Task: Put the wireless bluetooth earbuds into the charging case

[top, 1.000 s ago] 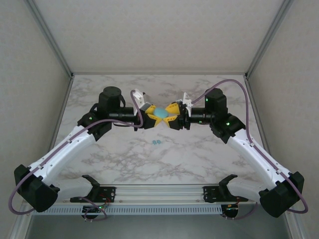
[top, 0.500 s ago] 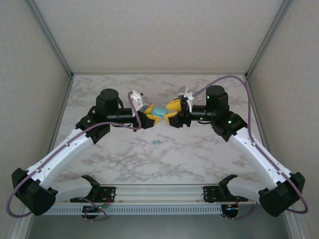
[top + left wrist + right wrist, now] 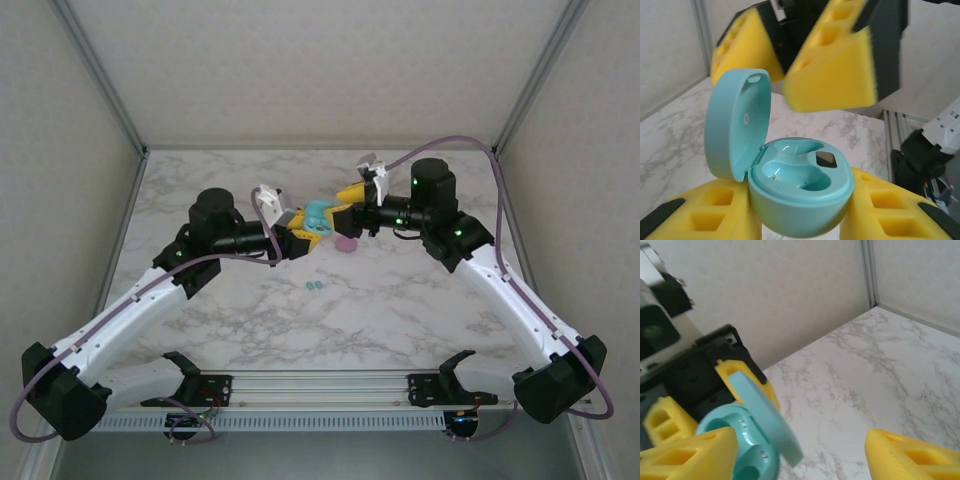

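Top external view: two teal earbuds [image 3: 315,285] are seen lying on the marble table [image 3: 420,320]. Farther back, the teal charging case [image 3: 800,195] is clamped by the left gripper [image 3: 303,230], lid [image 3: 735,125] raised, both wells empty. Just right of it, the right gripper [image 3: 347,208] is spread wide, nothing held. One bud should be pinched lightly and lowered squarely into its well, the case kept level.

Lighting's bright and even, pretty diffuse, only soft faint shadows on the marble surface [image 3: 400,310]. Left wrist cam catches little glare spots inside the glossy teal case [image 3: 800,200], and the right gripper [image 3: 787,75] up close looks smeared, out of focus.
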`<state>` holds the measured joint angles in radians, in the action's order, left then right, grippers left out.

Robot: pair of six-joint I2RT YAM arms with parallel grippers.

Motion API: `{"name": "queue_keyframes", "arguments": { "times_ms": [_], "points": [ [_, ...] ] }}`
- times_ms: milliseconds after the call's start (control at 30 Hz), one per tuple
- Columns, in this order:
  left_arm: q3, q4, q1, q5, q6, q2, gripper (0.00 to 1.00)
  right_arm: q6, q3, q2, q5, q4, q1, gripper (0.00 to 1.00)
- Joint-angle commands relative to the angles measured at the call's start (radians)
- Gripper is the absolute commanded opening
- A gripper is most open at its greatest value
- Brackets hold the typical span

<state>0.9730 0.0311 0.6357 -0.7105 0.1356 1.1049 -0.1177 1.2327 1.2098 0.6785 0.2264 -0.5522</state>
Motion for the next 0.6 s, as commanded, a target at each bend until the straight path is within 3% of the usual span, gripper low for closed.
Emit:
{"name": "queue_keyframes", "arguments": {
  "times_ms": [0, 200, 367, 433, 567],
  "points": [
    [-0.063, 0.148, 0.003, 0.107, -0.099, -0.037, 0.25, -0.086, 0.082, -0.025, 0.017, 0.021, 0.006, 0.71],
    [-0.138, 0.284, -0.008, 0.194, -0.202, -0.07, 0.24, -0.142, 0.126, -0.055, -0.251, 0.167, 0.017, 0.71],
    [-0.187, 0.33, -0.026, 0.295, -0.244, -0.131, 0.24, -0.294, 0.123, 0.038, -0.467, 0.376, 0.078, 0.51],
    [-0.199, 0.319, -0.03, 0.339, -0.242, -0.17, 0.24, -0.344, 0.117, 0.097, -0.472, 0.429, 0.087, 0.46],
    [-0.201, 0.272, -0.031, 0.373, -0.229, -0.232, 0.25, -0.408, 0.059, 0.249, -0.351, 0.442, 0.079, 0.39]
  ]
}}
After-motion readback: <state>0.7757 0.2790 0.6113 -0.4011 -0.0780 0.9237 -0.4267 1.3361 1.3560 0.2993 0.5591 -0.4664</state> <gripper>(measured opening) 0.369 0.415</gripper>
